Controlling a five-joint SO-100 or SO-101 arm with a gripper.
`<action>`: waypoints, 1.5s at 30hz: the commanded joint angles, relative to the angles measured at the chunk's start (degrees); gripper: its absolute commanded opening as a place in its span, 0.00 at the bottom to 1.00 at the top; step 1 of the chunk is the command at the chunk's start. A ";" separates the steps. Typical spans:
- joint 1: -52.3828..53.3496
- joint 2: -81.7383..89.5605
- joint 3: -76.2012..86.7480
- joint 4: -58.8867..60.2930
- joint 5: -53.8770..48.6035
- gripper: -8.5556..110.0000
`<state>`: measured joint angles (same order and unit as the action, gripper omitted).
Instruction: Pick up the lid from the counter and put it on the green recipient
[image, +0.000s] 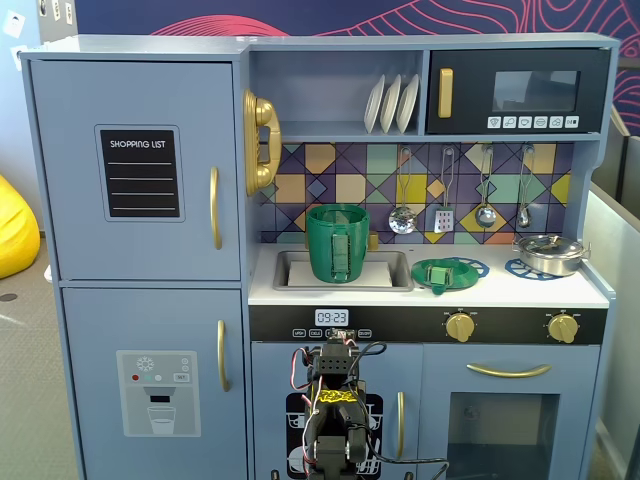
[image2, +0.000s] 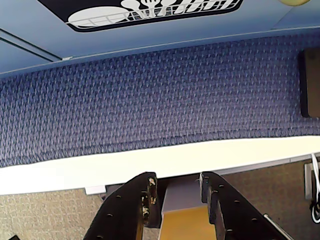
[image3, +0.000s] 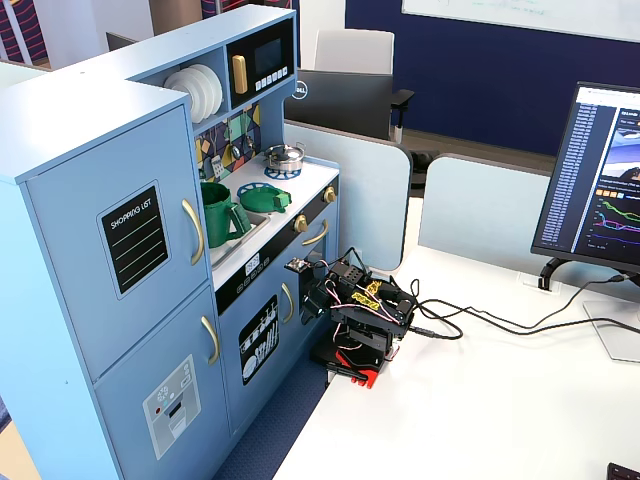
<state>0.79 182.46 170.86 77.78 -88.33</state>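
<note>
Green lid (image: 439, 273) lies tilted on the toy kitchen's white surface (image: 500, 293) over a blue burner ring (image: 467, 266), right of the green recipient (image: 337, 242) in the sink, while the hand (image2: 176, 186) hangs released, empty, above blue carpet (image2: 150, 100).

open sink basin lies between the green recipient (image: 337, 243) and the lid (image: 438, 274); hanging utensils (image: 444, 190) crowd above.
</note>
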 joint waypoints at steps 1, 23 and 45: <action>3.78 -0.44 0.09 5.10 2.55 0.07; 35.95 -33.57 -35.16 -72.95 -5.45 0.40; 32.70 -62.31 -50.98 -83.14 -5.63 0.38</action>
<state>34.63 121.90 125.60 -2.90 -94.04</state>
